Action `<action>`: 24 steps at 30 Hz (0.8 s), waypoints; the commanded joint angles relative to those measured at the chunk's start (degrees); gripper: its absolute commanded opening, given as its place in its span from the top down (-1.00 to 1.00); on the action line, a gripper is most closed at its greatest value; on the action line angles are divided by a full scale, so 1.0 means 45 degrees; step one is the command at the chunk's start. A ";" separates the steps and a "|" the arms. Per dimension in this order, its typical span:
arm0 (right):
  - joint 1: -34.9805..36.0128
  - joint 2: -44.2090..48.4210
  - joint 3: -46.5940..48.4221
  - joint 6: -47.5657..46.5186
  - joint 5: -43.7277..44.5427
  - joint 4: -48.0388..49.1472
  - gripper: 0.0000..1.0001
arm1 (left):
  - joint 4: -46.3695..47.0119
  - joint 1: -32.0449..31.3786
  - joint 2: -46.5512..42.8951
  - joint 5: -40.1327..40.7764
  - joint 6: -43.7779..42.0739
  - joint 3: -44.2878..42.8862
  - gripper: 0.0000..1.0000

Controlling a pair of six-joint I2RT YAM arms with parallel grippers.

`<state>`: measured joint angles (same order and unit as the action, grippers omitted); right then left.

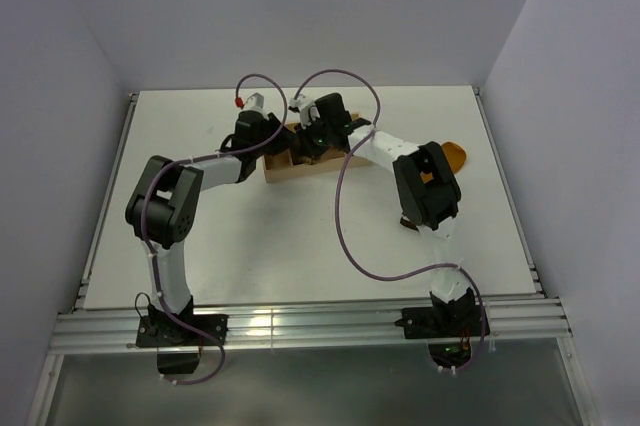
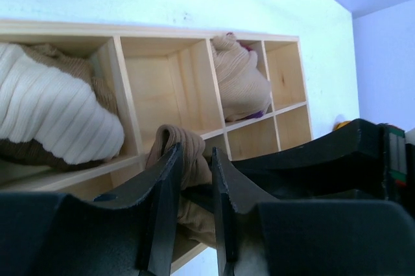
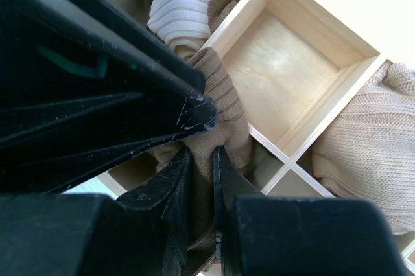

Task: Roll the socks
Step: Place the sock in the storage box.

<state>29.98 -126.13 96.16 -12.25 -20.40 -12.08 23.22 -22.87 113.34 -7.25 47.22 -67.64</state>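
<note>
Clamped between the two black fingers of the right gripper [image 3: 201,162]: a fold of the tan-brown ribbed fabric sock [image 3: 220,94], bunched into a soft lump. Pressed into the same lump from the other side, the left gripper [image 2: 196,159], jaws set close, with the narrow gap still open and the sock fabric beyond it, not gripped. Sits in the near row of a shallow light-wood organiser box [image 2: 162,30] split into square compartments, right against a divider and just beside an empty compartment. In a neighbouring compartment, a white ribbed fabric bundle [image 2: 52,114] over more brown cloth; in another, a pale beige knitted bundle [image 2: 240,81]. Seen from above, both arms bent inward, meeting over the box on the far half of the white table [image 1: 180,146]. Well apart to the right, partly hidden behind the right arm: the mustard-orange sock [image 1: 455,154], flat on the tabletop, dark cuff showing just below the arm.
</note>
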 commanded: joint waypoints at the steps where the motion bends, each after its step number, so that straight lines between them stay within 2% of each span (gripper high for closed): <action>1: 0.0135 -0.0040 -0.0898 0.0338 -0.0251 -0.1517 1.00 | -0.0725 -0.0171 0.0029 -0.0050 -0.0435 -0.0263 0.39; 7: 0.0018 0.0488 -0.1641 0.1256 -0.0387 -0.0092 0.88 | -0.1019 -0.0346 -0.0206 -0.0128 -0.0454 0.0480 0.40; 9: -0.0021 0.0703 -0.1798 0.1530 -0.0447 0.0395 0.70 | -0.1311 -0.0444 -0.0109 -0.0050 -0.0532 0.0402 0.40; 11: -0.0021 0.0975 -0.2129 0.1804 -0.0388 0.0787 0.39 | -0.1585 -0.0483 -0.0011 0.0066 -0.0591 0.0246 0.40; 14: -0.0021 0.1308 -0.2520 0.1824 -0.0388 0.1335 0.24 | -0.1898 -0.0483 0.0184 0.0280 -0.0728 0.0089 0.40; 24: -0.0177 0.3788 -0.4297 0.1921 0.0998 0.3035 0.16 | -0.2153 -0.0562 0.0322 0.0751 -0.0943 0.0147 0.42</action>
<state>29.58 -113.95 78.17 -4.62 -17.54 0.40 19.88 -25.17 113.32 -6.02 45.25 -67.44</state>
